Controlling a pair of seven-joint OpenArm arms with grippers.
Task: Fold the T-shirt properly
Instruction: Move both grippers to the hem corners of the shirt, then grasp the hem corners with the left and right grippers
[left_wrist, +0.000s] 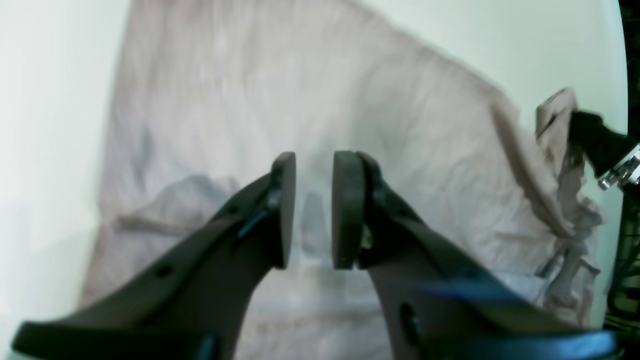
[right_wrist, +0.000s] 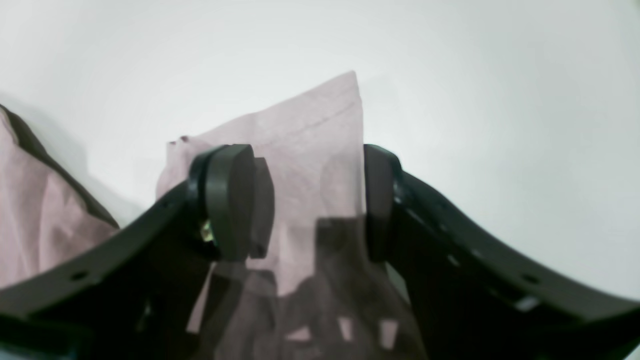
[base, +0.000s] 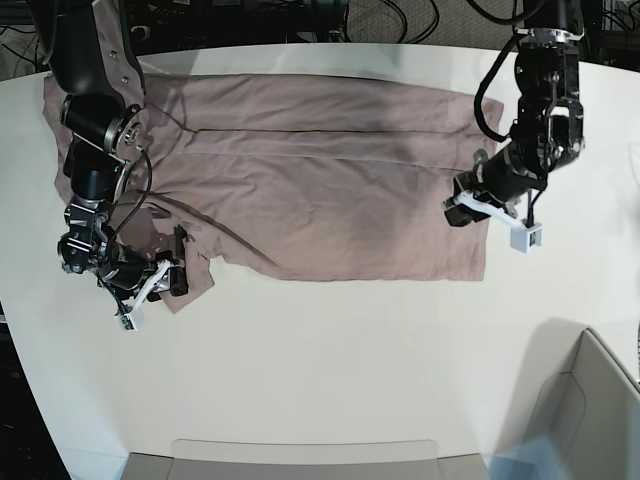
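The mauve-pink T-shirt (base: 320, 180) lies spread wide across the white table (base: 330, 360), wrinkled, with a fold line along its upper part. My right gripper (base: 178, 275) is at the shirt's lower left corner. In the right wrist view this gripper (right_wrist: 317, 200) has its jaws apart, with a corner of the shirt (right_wrist: 310, 130) lying on the table between them. My left gripper (base: 462, 210) is over the shirt's right edge. In the left wrist view it (left_wrist: 314, 210) is slightly open and empty above the shirt (left_wrist: 300, 100).
A grey bin (base: 590, 400) stands at the front right corner. A pale tray edge (base: 300, 460) runs along the front. Cables (base: 380, 20) lie behind the table's back edge. Bare table lies in front of the shirt.
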